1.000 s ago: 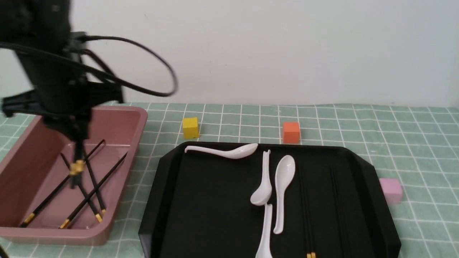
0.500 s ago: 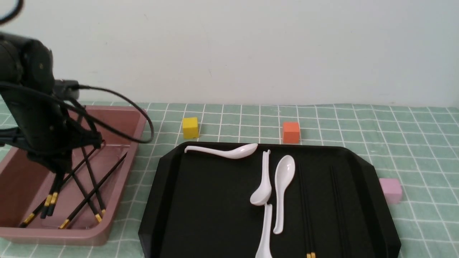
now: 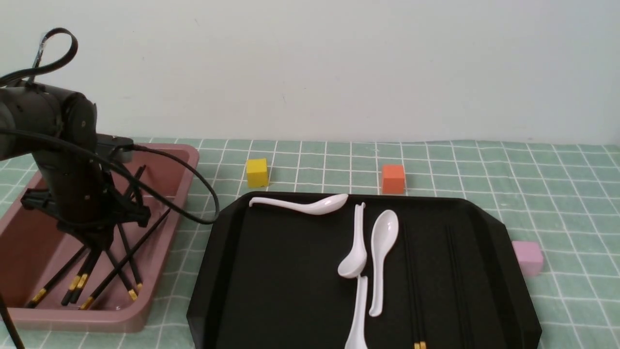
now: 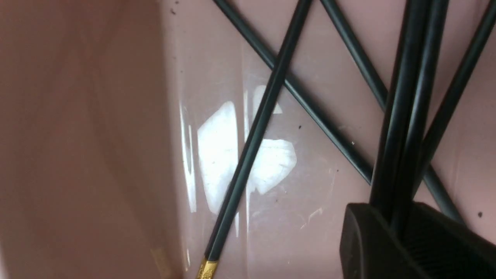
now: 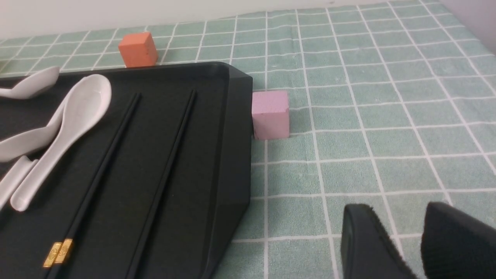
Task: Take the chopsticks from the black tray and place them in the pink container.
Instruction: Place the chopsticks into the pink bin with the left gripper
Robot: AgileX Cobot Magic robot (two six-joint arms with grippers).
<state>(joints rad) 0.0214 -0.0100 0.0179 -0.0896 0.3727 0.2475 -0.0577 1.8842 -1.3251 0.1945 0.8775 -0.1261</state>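
black tray (image 3: pixel 232 271) on green checked cloth (image 3: pixel 557 184); plain white wall (image 3: pixel 368 68) behind.

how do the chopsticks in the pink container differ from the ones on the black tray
The container chopsticks lie crossed at slants inside the pink container; the tray chopsticks lie flat on the black tray in straight, near-parallel lines. The left gripper holds one pair of container chopsticks; nothing touches the tray chopsticks, with the right gripper off over the cloth. Both sets are thin black sticks with gold ends.
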